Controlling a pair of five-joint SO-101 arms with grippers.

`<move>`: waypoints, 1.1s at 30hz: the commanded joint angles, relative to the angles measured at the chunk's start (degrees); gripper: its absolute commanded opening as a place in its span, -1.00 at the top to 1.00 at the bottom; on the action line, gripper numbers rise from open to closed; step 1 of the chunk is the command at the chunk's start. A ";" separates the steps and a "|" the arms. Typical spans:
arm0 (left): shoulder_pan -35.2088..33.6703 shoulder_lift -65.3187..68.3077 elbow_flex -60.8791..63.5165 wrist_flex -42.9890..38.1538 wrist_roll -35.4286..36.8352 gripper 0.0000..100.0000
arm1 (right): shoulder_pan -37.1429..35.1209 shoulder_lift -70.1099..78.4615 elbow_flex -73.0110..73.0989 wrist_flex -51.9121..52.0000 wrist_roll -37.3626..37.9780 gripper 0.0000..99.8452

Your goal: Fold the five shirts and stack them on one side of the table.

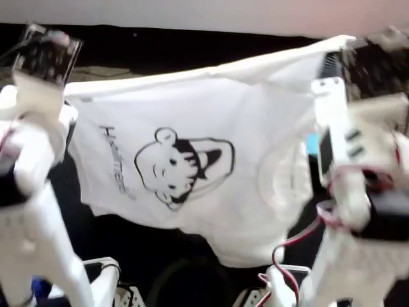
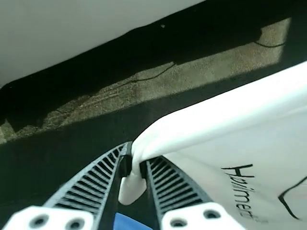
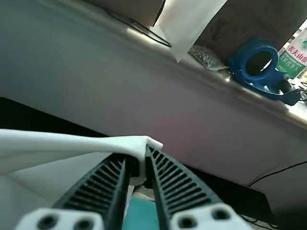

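The white shirt (image 1: 211, 128) hangs in the air over the dark table (image 1: 137, 246), long axis running left to right, with the left gripper (image 2: 133, 165) and right gripper (image 3: 139, 160) each pinched shut on one upper corner.

- Left arm (image 1: 32, 166) stands tall at the left side of the high view, wrist lifted well above the surface.
- Left gripper (image 2: 134, 158) is clamped: its ribbed black fingers (image 2: 168, 184) meet at the tips, with a fold of the white shirt (image 1: 255, 128) pinched between them.
- Right arm (image 1: 348, 166) is up on the opposite side, wrist raised too.
- Right gripper (image 3: 141, 158) has its jaws squeezed almost together, biting the shirt's edge right at the tips.
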 commanded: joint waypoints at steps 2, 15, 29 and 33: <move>-0.75 13.85 -5.23 -6.24 -0.44 0.98 | -0.92 1.19 22.46 -25.80 0.53 0.99; 1.54 45.41 -40.92 -1.76 -3.16 0.98 | -0.92 34.33 -12.35 -20.35 0.18 0.99; 2.59 65.63 -43.82 -6.77 -2.99 0.98 | -4.97 55.34 -24.22 -0.84 0.09 0.99; 2.59 68.26 -43.56 -5.36 -2.99 0.98 | -6.99 57.19 -24.22 6.11 0.09 0.99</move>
